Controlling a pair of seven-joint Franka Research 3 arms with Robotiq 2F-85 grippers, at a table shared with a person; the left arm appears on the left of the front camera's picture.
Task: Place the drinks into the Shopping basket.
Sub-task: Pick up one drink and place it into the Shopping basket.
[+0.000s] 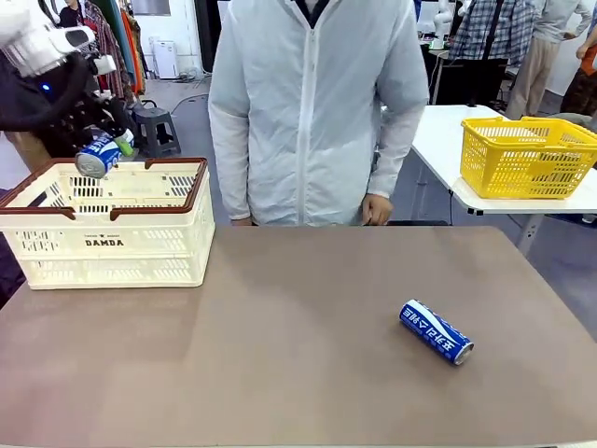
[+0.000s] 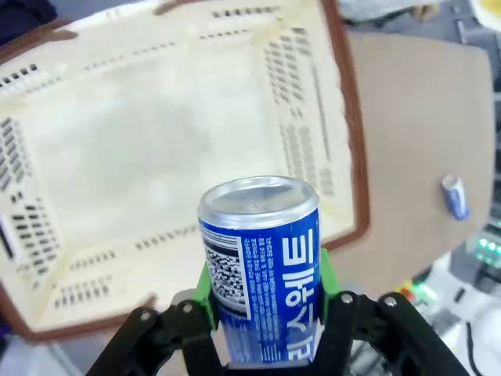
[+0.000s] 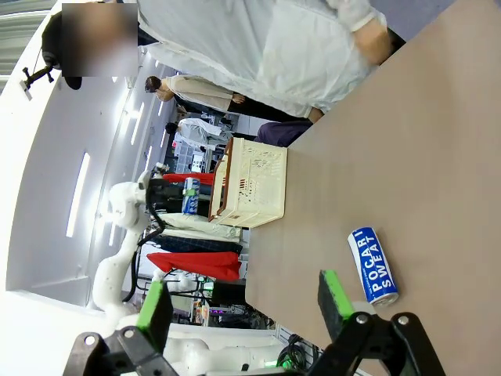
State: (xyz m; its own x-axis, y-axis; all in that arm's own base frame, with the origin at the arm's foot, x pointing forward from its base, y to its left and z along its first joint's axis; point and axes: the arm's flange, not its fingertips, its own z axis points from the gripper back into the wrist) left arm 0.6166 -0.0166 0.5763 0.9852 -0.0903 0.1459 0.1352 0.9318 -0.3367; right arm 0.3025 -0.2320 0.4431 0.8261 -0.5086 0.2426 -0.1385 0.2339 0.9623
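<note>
Left claw [image 2: 262, 301] clamped on a blue can [image 2: 258, 251], Shopping basket [image 2: 350, 117] right beneath it. Drop-off step; next should be lowering and letting go.

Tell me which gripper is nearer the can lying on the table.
Right. The right gripper hangs open well away from the can; the left gripper is farther off, over the basket, holding another can.

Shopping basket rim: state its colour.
The Shopping basket rim is dark brown; the front view shows it best.
</note>
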